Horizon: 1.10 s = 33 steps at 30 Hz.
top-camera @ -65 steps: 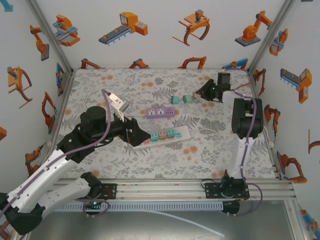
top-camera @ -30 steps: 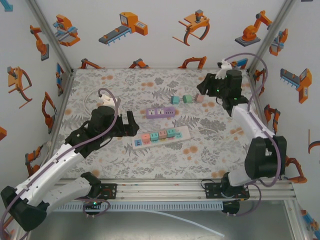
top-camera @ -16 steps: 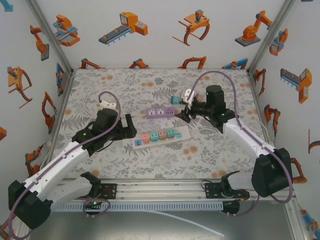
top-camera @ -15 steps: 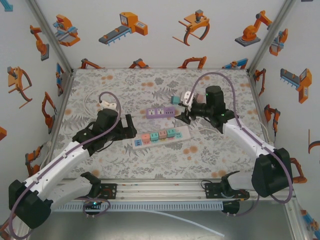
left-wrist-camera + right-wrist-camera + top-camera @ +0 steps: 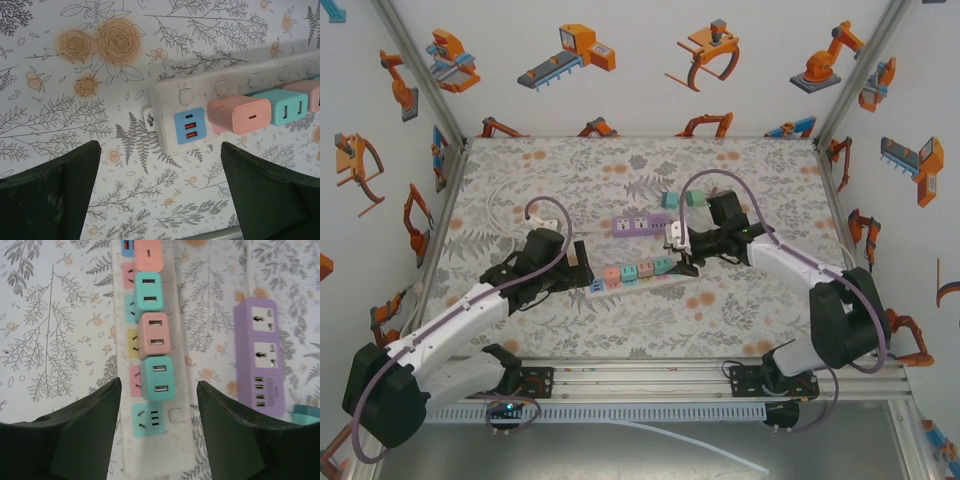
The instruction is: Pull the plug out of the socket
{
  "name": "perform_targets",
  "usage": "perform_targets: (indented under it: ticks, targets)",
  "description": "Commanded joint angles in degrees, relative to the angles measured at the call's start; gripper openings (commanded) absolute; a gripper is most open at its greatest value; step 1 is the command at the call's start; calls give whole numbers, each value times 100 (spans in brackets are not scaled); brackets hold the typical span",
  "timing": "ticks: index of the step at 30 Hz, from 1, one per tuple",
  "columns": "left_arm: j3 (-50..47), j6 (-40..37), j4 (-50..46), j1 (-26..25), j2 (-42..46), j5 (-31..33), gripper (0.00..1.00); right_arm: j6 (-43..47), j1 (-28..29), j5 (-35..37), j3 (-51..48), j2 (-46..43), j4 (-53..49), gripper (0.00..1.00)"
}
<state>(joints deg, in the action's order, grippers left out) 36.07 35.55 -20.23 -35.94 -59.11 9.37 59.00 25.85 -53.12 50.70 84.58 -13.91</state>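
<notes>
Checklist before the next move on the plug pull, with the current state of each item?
1. Right pincer open: ok.
2. End teal plug centred between its jaws: ok, gaps on both sides.
3. Plug gripped: not ok, jaws not closed on it.
4. Left pincer bracing white strip: not ok, jaws wide open astride its USB end.
5. Purple socket block clear of right pincer: ok, off to one side.
6. Pincer low enough on the plug: cannot tell.

The top camera looks down from high above the near edge of the table [image 5: 520, 180], taking it all in. Each wrist camera faces down from close above; all 3 views share the strip [image 5: 650, 281], left wrist at its USB end, right wrist at the other.
</notes>
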Motion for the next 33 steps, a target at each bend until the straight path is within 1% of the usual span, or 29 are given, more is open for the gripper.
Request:
perform_targets:
  ticks: [1,7,12,17,23,29,33]
  targets:
    - [-74,101,235,26,-103,-21,97,442,128,-99,337,273,-518,57]
    - [-213,128,269,21,-308,87,94,481,293,140,475,640,-481,56]
    - [-340,113,419,18,-521,-12,91,481,333,247,568,867,-462,55]
    - [-418,119,603,10,-759,-134,88,481,339,309,625,1032,-484,45]
    - [-340,150,672,9,-1195,-269,82,472,343,299,630,1035,-479,36]
    - [-252,277,643,0,-1489,-164,76,472,342,195,764,1029,-641,25]
    - [-194,269,463,-35,-1625,-45,75,420,342,71,831,1025,-645,23]
